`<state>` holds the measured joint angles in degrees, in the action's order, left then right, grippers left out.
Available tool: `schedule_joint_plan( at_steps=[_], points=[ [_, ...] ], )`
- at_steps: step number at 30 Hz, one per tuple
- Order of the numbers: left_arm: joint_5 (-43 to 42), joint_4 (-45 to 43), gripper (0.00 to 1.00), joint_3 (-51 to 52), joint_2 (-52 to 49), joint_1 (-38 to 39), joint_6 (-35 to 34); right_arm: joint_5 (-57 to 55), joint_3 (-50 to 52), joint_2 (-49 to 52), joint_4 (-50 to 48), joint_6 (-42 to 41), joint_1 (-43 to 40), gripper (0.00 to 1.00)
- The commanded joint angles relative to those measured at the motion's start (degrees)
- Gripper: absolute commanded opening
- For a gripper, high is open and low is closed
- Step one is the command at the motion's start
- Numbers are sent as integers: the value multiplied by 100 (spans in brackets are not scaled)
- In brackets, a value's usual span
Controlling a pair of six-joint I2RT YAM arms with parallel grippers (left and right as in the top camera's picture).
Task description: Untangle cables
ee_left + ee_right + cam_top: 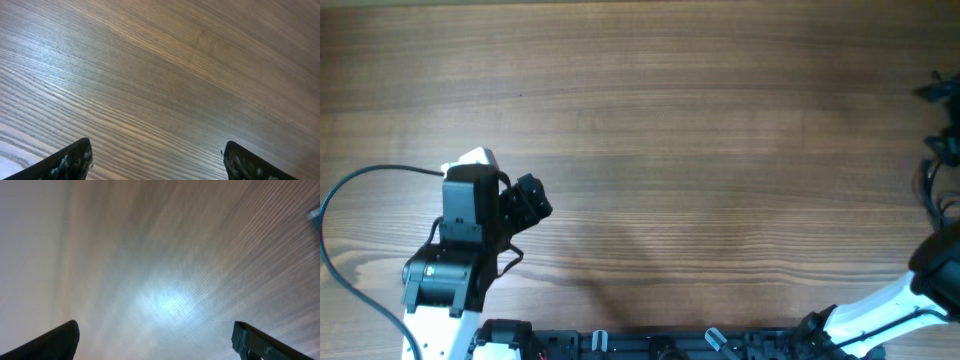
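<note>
Hovered left gripper [156, 152] over wooden table [700, 120], fingers [75, 160] spread wide, nothing between them. Same for right gripper [156, 330]: fully spread, empty, view blurred. Saw thin black cables [928, 185] at far right table edge, near right arm [880, 305], partly cut off by frame, well apart from left gripper.

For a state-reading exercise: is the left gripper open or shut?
Open. The left gripper shows its fingers far apart, only bare table between.
</note>
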<state>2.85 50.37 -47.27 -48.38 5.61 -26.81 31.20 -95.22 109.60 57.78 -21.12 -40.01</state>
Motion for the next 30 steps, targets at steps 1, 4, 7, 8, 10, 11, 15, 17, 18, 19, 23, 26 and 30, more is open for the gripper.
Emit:
schedule_joint_plan(
  at_steps=[1, 4, 7, 8, 10, 11, 15, 17, 18, 19, 23, 26, 30],
  points=[
    [-92, 332, 85, -101, 693, -26, 87, -289, 20, -610, 317, 1075, 756, 100],
    [-90, 684, 86, -291, 1390, -26, 107, -103, 20, -1451, 503, 1449, 1366, 100],
    [-94, 1036, 87, -507, 2332, -26, 103, 660, 20, -3021, 955, 2015, 1969, 100],
    [-96, 1150, 85, -527, 2684, -26, 46, 946, 20, -3711, 1185, 2133, 1991, 100],
    [-94, 1222, 81, -527, 2955, -26, -66, 1095, 20, -4592, 1484, 2164, 1991, 100],
    [-160, 1246, 81, -527, 3032, -26, -116, 1222, 20, -4992, 1582, 2151, 1991, 100],
    [-608, 1231, 87, -531, 3082, -26, -109, 2551, 20, -6784, 1231, 2111, 1991, 100],
    [-629, 1228, 90, -553, 3082, -26, -105, 2184, 17, -7761, 1167, 2118, 1991, 100],
    [-627, 1226, 91, -557, 3082, -26, -59, 1932, -13, -8199, 1268, 2114, 2057, 100],
    [-625, 1204, 92, -557, 3082, -26, -61, 1749, -22, -8658, 1342, 2111, 2269, 100],
    [-627, 1110, 94, -560, 3082, -26, -61, 1145, -68, -8939, 1349, 2105, 2730, 100],
    [-627, 1082, 95, -560, 3082, -26, -63, 1154, -85, -8935, 1445, 1943, 3283, 100],
    [-625, 1093, 95, -560, 3082, -26, -59, -57, -503, -8985, 2671, 2743, 3646, 100]
  ],
)
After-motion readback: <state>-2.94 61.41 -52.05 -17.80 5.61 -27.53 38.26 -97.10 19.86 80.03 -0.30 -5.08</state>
